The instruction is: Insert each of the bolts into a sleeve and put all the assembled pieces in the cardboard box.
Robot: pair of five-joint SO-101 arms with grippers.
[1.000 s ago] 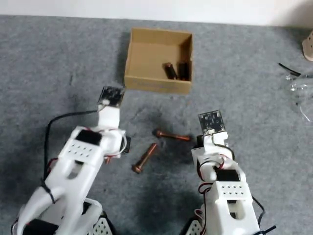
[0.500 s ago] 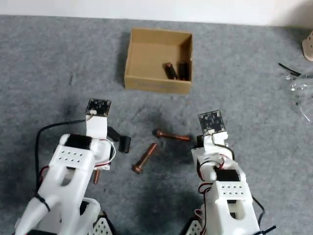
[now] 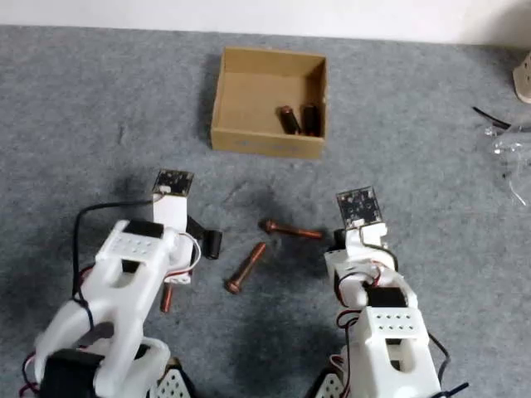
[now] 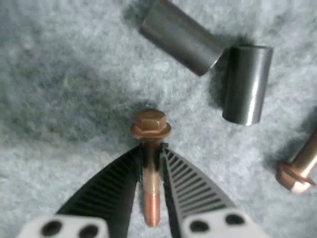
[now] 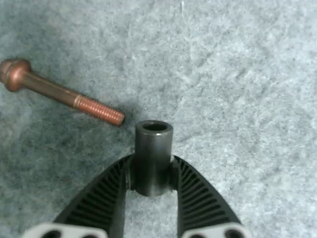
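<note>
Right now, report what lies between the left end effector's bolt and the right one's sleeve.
One loose bolt lies on the carpet between the held bolt and held sleeve; another bolt lies near the right end effector.

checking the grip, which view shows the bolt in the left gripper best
Left wrist view: the bolt sits clamped in the left gripper, head and threads clear. The high view catches just a short copper stretch beside the left arm.
</note>
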